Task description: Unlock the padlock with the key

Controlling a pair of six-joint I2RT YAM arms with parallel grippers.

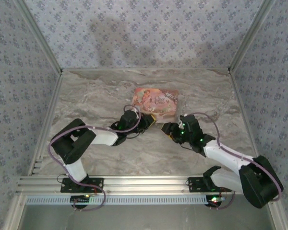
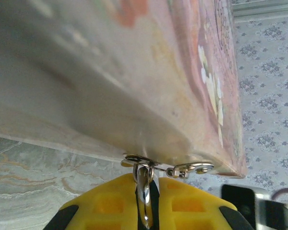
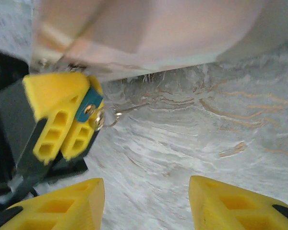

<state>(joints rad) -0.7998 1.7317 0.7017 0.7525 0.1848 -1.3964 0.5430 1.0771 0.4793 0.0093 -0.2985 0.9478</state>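
1. My left gripper (image 2: 145,211) is pinched nearly shut. In the right wrist view its yellow fingers clamp the teal padlock (image 3: 90,103), which sits just off the near edge of the pink box (image 1: 156,101), low over the marble table (image 3: 206,134).
2. From the left wrist camera I see a silvery metal loop squeezed between those fingers, with small rings and a clasp just below the box edge. I can't tell which of these belongs to the lock.
3. A small silvery piece on a split ring (image 3: 102,120) hangs at the padlock's face. I take it for the key (image 3: 90,109) seated in the keyhole, though it is too small to be sure.
4. My right gripper (image 3: 146,201) is about half open with nothing between the fingers. It sits near the padlock but is not touching it.
5. Progress, as I judge it: the lock is held and the key looks inserted. I can't see whether it has been turned or the shackle has sprung.
6. What is left: confirm the release, and if it has not happened, grip the key again and twist.
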